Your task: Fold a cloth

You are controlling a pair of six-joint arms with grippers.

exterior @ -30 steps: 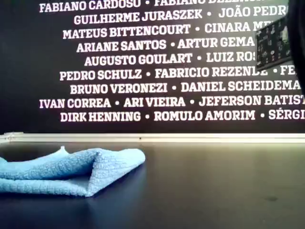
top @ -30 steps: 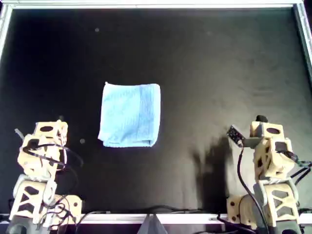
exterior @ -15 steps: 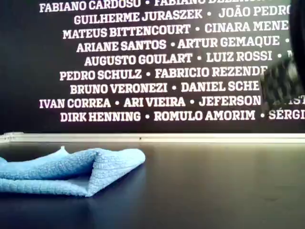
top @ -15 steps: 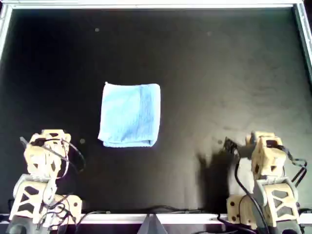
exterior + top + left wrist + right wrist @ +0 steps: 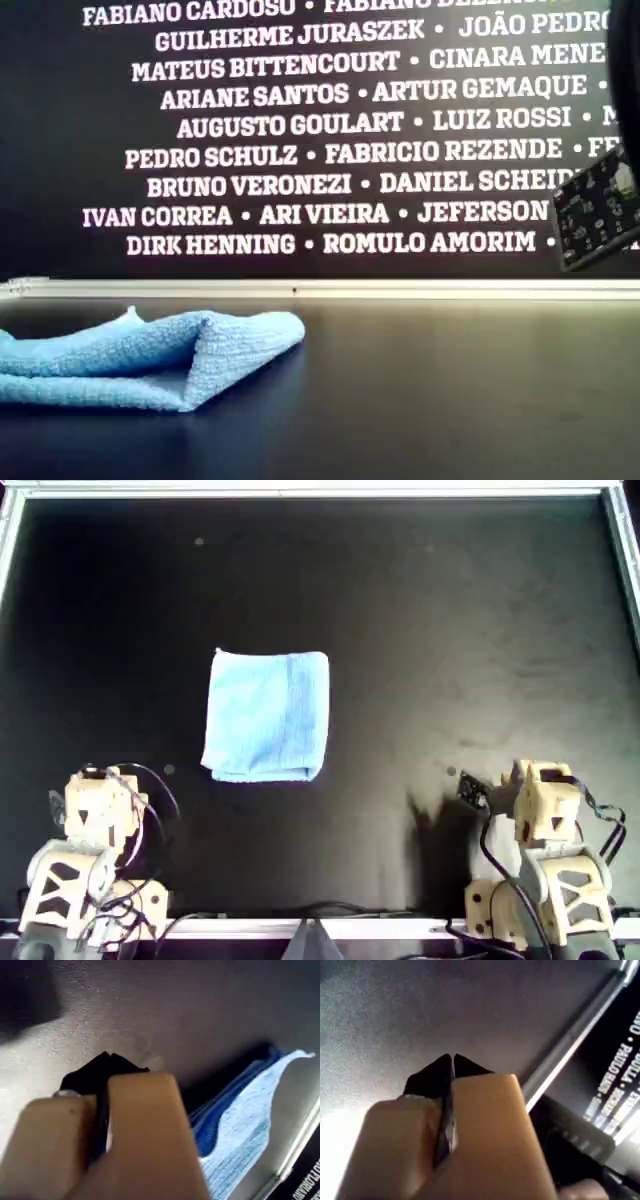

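Black matte table (image 5: 450,610), edged by a pale metal rim, with a dark wall of white printed names behind it in the exterior view. Cloth (image 5: 266,716) lies flat left of centre in the overhead view, already doubled: the exterior view shows two layers meeting at a rounded fold (image 5: 200,345), the upper layer slightly puffed. Both arms sit drawn back at the near edge of the table, well apart from the cloth. My first tool (image 5: 102,1067) has its black tips pressed together, nothing between them; the cloth appears off to one side in its wrist view. My second tool (image 5: 452,1066) is likewise pressed together and empty, facing bare table and the rim. Which of the two arms overhead carries which tool cannot be told for certain.

Judgement: the fold looks complete or nearly so. If a further fold is wanted, spread the tips before descending, pinch both layers together at a corner of the open edge, lift only slightly, and lay it over aligned with the opposite edge, so the puffed upper layer does not slide.
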